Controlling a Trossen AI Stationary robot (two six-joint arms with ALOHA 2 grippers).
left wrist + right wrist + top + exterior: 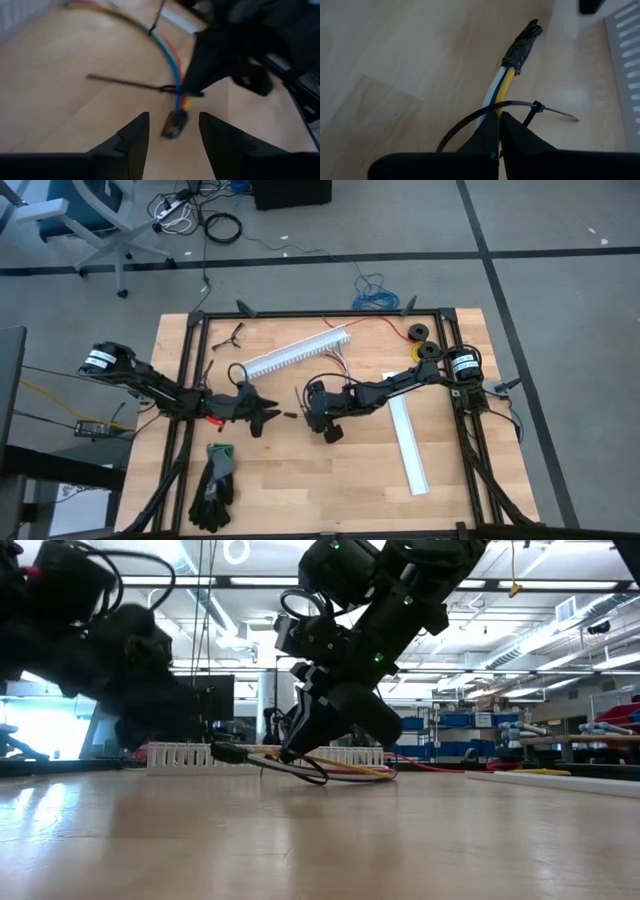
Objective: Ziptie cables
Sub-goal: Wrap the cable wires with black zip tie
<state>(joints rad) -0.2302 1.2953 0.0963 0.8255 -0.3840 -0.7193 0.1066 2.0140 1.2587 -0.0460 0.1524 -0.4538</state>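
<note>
The cables (501,86), a bundle of thin coloured wires, lie on the wooden table and end at a small dark connector (522,45). A black zip tie (536,106) loops loosely round the bundle, its tail (125,82) sticking out sideways. My right gripper (498,131), near the table's middle (305,413), is shut on the bundle just behind the loop. My left gripper (174,132) comes level from the table's left (275,414) and is open. The connector (175,124) lies just ahead of the gap between its fingertips, untouched as far as shows. My right gripper pinches the cable bundle (499,107) between its two fingertips, a short way behind the connector and right beside the zip tie's loop. The fingers slant down from the table's right side. The connector end sticks out past them toward my left gripper; the rest trails back over the table (335,773).
A long white slotted channel (295,352) lies behind the grippers, another white piece (410,445) at the right. Black gloves (215,480) lie near the front left, black rolls (421,340) at the far right. A dark metal frame (320,313) runs along the table's far edge.
</note>
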